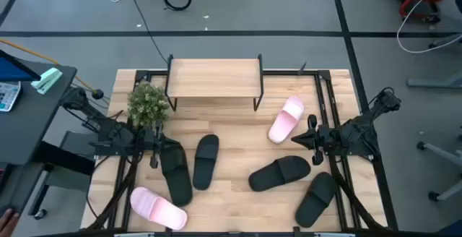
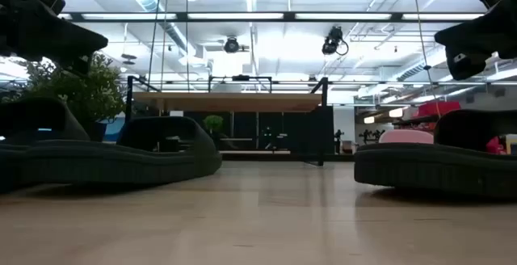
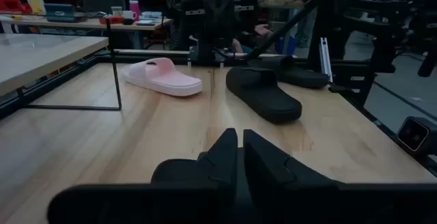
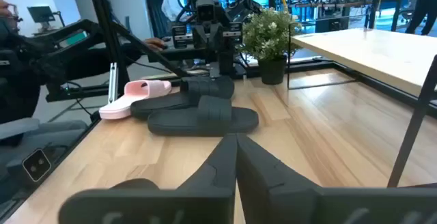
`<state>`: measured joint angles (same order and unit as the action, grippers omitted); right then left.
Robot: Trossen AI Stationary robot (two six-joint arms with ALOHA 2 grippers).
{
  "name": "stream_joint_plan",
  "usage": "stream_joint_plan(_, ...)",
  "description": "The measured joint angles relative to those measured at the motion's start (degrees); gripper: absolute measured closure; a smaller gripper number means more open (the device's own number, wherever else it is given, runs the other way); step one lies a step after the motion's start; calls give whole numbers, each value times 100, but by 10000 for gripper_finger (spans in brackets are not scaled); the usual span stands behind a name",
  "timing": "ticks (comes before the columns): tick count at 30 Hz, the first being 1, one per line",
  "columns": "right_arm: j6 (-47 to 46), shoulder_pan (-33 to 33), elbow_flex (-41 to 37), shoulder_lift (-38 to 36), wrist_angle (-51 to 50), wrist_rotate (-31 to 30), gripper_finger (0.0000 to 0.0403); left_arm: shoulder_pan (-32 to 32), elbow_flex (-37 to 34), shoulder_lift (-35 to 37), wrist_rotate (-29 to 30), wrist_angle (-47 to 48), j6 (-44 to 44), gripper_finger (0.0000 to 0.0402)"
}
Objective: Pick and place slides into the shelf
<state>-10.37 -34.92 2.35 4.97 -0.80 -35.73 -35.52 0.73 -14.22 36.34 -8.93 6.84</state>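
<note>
Several slides lie flat on their soles on the wooden table (image 1: 238, 147). One pink slide (image 1: 286, 119) is at the right, just in front of the shelf (image 1: 214, 78), and the other pink slide (image 1: 157, 208) is at the near left. Two black slides (image 1: 176, 172) (image 1: 206, 161) lie left of centre. Two more black slides (image 1: 280, 172) (image 1: 316, 197) lie at the near right. My left gripper (image 1: 154, 152) (image 3: 239, 138) hovers shut over the left side, beside the far end of a black slide. My right gripper (image 1: 307, 137) (image 4: 236, 142) hovers shut at the right, near the far pink slide.
A potted plant (image 1: 148, 103) stands at the shelf's left front leg. The shelf's top board (image 2: 230, 101) is bare and stands on thin black legs. Bare wood lies between the two groups of slides. A desk (image 1: 29, 100) stands off the table's left side.
</note>
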Motion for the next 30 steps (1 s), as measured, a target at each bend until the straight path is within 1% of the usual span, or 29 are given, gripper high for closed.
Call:
stream_joint_plan(4,0,0,0,0,0,0,389,0,1,0,0,0,1,366)
stream_joint_plan(12,0,0,0,2,0,0,389,0,0,-1,0,0,1,378)
stream_joint_plan(23,0,0,0,0,0,0,389,1,1,0,0,0,1,365)
stream_joint_plan(30,0,1,0,2,-2,0,389,-1,0,0,0,0,1,374)
